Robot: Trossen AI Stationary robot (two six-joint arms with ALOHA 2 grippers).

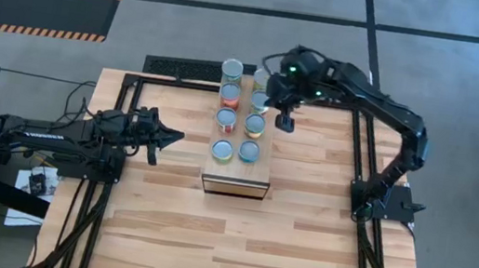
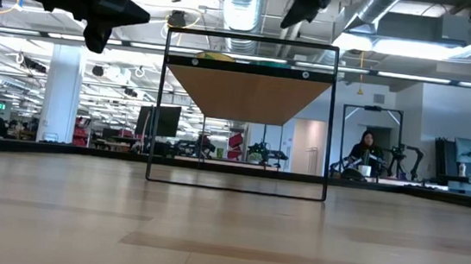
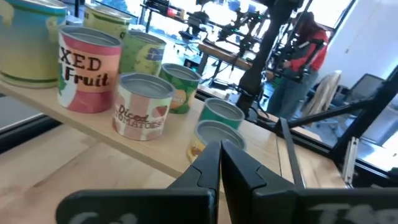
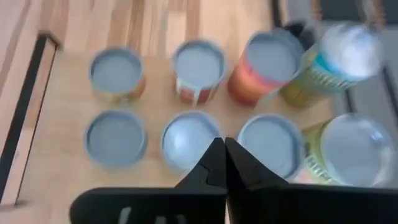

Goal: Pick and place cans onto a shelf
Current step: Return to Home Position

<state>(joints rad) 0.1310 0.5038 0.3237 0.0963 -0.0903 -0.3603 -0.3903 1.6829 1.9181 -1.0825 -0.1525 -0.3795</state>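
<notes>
Several cans [image 1: 241, 111] with grey tops stand upright in two rows on the plank top of the light-wood shelf [image 1: 237, 167], which sits mid-table. My right gripper [image 1: 285, 124] hovers just right of the rows. It is shut and empty, and looks down on the can tops [image 4: 186, 140]. My left gripper [image 1: 173, 136] is shut and empty, left of the shelf and level with its near end. Its wrist view shows the labelled cans [image 3: 143, 102] from the side. In the low view the shelf [image 2: 248, 94] shows from below, and the cans are mostly hidden.
Black metal frame rails [image 1: 353, 159] run along the tabletop on both sides of the shelf. Bare slatted wood [image 1: 242, 247] lies toward the near edge. People [image 2: 363, 153] sit in the room behind the table.
</notes>
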